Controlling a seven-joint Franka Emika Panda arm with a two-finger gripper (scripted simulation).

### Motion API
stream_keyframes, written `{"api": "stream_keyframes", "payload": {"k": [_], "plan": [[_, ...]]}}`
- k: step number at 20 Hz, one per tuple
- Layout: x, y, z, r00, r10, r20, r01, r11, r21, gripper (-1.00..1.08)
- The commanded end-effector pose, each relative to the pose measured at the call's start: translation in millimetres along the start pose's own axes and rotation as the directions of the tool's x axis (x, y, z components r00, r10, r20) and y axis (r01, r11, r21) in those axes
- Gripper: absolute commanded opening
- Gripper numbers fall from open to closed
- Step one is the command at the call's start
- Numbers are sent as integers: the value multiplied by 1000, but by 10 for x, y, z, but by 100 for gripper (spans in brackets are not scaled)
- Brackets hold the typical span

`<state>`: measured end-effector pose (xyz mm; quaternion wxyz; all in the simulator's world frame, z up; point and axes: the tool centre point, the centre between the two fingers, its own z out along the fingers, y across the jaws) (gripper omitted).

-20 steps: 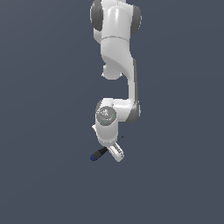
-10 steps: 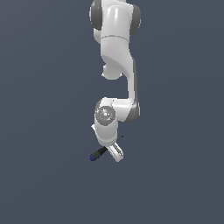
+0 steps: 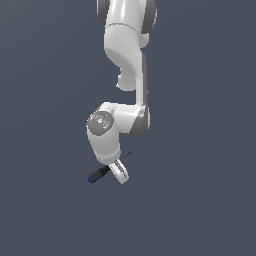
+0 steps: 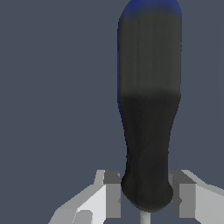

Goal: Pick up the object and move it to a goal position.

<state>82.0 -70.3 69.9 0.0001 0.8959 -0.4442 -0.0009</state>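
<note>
the white arm (image 3: 125, 75) is hanging down against a plain dark grey backdrop, its wrist bending over so the gripper (image 3: 120, 171) is pointing low and slightly toward the exterior view's right; the screwdriver (image 3: 102, 171) is sitting crosswise in that gripper, tilted, with its black handle and blue end cap (image 3: 92, 178) sticking out below and to the exterior view's left of the gripper, and its thin dark shaft (image 3: 126, 155) poking out above and to the exterior view's right of it; in the wrist view the gripper (image 4: 146, 197) is showing its two pale fingers (image 4: 108, 194) standing either side of the narrow base of the screwdriver (image 4: 148, 113), the handle filling the space between them and stretching away from the gripper to the blue end cap (image 4: 151, 8); a sliver of pale shaft (image 4: 145, 217) is peeking out just behind the handle's base, between the fingers; the jaws are standing narrowed to about the handle's width, pressing in on the handle from both sides, so the gripper is holding the screwdriver; nothing under the screwdriver is touching it.
</note>
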Motion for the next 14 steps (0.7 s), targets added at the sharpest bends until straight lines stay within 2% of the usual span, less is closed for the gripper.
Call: {"api": "stream_keyframes", "payload": {"k": [1, 7, 14], "plan": [[170, 79, -201, 1000, 1, -1, -1, 1000, 1, -100], [455, 199, -521, 1000, 1, -2, -1, 1000, 1, -100], [557, 231, -628, 1000, 1, -2, -1, 1000, 1, -100]]}}
